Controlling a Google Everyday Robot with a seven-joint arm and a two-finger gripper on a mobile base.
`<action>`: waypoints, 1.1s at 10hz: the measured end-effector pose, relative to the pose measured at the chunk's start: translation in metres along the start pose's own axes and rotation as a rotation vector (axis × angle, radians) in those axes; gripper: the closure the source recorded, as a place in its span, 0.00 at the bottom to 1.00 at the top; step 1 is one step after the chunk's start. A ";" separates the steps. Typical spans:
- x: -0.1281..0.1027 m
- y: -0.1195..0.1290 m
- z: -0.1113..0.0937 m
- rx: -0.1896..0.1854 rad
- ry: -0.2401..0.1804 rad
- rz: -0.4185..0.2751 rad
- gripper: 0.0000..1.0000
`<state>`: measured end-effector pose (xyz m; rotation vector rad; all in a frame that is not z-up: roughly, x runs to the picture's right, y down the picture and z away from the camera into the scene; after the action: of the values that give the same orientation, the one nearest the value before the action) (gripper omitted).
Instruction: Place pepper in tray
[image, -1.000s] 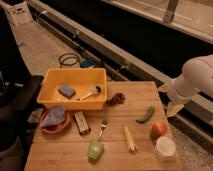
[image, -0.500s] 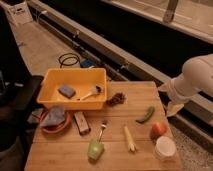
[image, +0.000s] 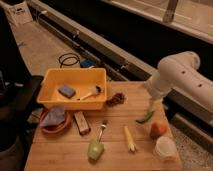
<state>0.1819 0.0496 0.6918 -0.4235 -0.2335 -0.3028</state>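
The pepper (image: 145, 118), slim, curved and dark green, lies on the wooden table (image: 60, 157) at the right, near the far edge. The yellow-orange tray (image: 75, 71) stands at the table's back left and holds a blue sponge (image: 66, 91) and a brush (image: 90, 93). My white arm comes in from the right. My gripper (image: 152, 106) hangs above the pepper's upper end. I cannot tell whether it touches the pepper.
A dark brown clump (image: 117, 99) lies between tray and pepper. A reddish bowl (image: 46, 128) with a grey cloth, a brown bar (image: 81, 122), a fork (image: 102, 131), a corn cob (image: 129, 138), a pale green vegetable (image: 95, 149), an orange fruit (image: 158, 129) and a white cup (image: 165, 147) are on the table.
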 end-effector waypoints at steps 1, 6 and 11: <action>-0.009 -0.005 0.006 0.004 -0.002 -0.010 0.26; -0.009 -0.010 0.014 0.016 0.036 -0.029 0.26; 0.011 -0.015 0.091 -0.030 0.099 -0.047 0.26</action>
<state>0.1723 0.0740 0.7812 -0.4323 -0.1423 -0.3723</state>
